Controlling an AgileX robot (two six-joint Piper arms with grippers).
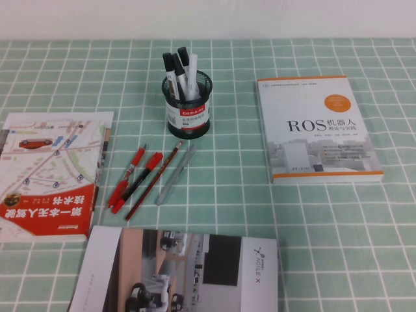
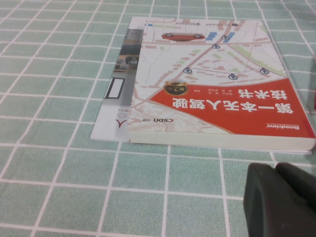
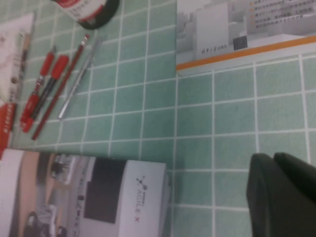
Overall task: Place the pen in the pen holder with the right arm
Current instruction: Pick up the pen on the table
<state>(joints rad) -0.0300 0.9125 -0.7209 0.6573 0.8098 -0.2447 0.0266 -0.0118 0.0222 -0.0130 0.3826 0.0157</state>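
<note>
Nothing of the job looks done yet, as far as I can judge. The grey pen (image 1: 175, 174) lies flat on the green checked tabletop (image 1: 325, 227), just beside a dark red pencil (image 1: 154, 181) and near 2 red pens (image 1: 135, 179), with its upper end pointing toward the pen holder (image 1: 187, 104). The holder stands upright just beyond that row, already carrying a few white markers with black caps (image 1: 181, 71).

No arm shows in the high view. The right gripper (image 3: 284, 195) appears only in its own wrist view, as a dark shape high over bare tabletop, well apart from the pen and near the white ROS book (image 1: 317, 130) and the brochure (image 1: 182, 270). It holds nothing and is closed. The left gripper (image 2: 279, 200) hovers beside the map-covered book (image 2: 217, 89), also empty, and again closed.

Still left, by my reckoning: the reach, the pick-up from a tight row, the lift, and the drop into the holder among the markers.
</note>
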